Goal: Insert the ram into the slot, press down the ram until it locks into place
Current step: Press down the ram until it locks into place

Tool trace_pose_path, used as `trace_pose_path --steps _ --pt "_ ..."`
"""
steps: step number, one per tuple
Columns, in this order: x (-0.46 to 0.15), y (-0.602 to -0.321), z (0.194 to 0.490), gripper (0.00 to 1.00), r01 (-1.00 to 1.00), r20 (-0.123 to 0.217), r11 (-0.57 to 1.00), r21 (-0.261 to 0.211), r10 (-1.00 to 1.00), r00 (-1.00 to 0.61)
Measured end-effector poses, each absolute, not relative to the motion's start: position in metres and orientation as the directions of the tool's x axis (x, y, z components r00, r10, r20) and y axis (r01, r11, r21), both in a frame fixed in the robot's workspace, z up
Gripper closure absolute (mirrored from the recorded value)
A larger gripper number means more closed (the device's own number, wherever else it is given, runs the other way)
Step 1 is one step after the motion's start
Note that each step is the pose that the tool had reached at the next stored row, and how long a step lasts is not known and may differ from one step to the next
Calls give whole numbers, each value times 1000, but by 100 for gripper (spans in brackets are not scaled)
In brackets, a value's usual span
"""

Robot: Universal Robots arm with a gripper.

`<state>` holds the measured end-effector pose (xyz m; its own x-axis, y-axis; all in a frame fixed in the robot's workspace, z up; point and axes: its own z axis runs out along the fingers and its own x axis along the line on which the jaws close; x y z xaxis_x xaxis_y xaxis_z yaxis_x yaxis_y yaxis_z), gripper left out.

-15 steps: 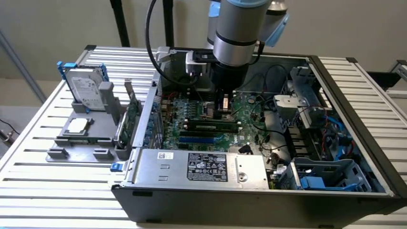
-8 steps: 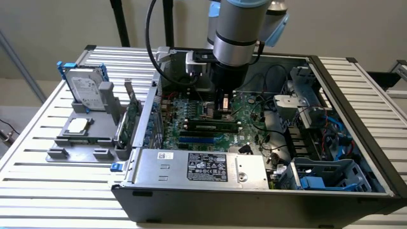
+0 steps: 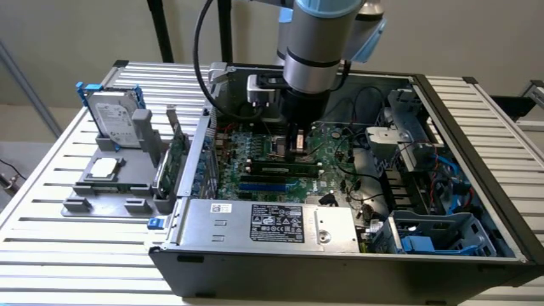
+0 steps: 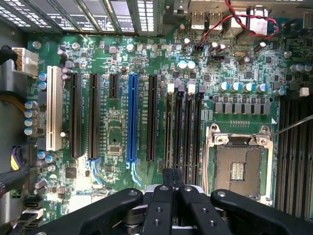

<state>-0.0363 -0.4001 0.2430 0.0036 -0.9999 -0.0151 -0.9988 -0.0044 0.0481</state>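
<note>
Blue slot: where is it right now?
In the exterior view, the blue slot lies flat inside the open case, between the silver power supply box and the parallel black memory sockets.

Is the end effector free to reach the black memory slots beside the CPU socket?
Probably yes: the case is open, the end effector hangs above the board, and nothing covers the slots.

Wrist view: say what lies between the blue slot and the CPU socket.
One long black slot, then four parallel black memory sockets; seen in the wrist view.
</note>
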Motion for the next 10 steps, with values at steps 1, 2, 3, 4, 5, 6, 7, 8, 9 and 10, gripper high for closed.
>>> trace_pose_path --steps 1,2,3,4,5,6,7,8,9,10 --pt "-37 -400 241 89 -999 -15 -4 47 -1000 4" --pt "-38 -400 240 89 -999 -15 -4 45 -1000 4" --pt "-39 -399 239 89 -999 -15 -4 44 -1000 4" --pt "-39 -399 238 89 -999 -15 -4 43 -1000 4" --pt "-39 -398 237 89 -999 -15 -4 41 -1000 4" --pt "-39 -398 236 89 -999 -15 -4 40 -1000 4" --pt "-39 -398 235 89 -999 -15 -4 39 -1000 4" --pt "-39 -398 234 89 -999 -14 -4 38 -1000 4" --pt "-40 -398 232 89 -999 -14 -4 37 -1000 4" --pt "-40 -398 231 89 -999 -13 -4 36 -1000 4"
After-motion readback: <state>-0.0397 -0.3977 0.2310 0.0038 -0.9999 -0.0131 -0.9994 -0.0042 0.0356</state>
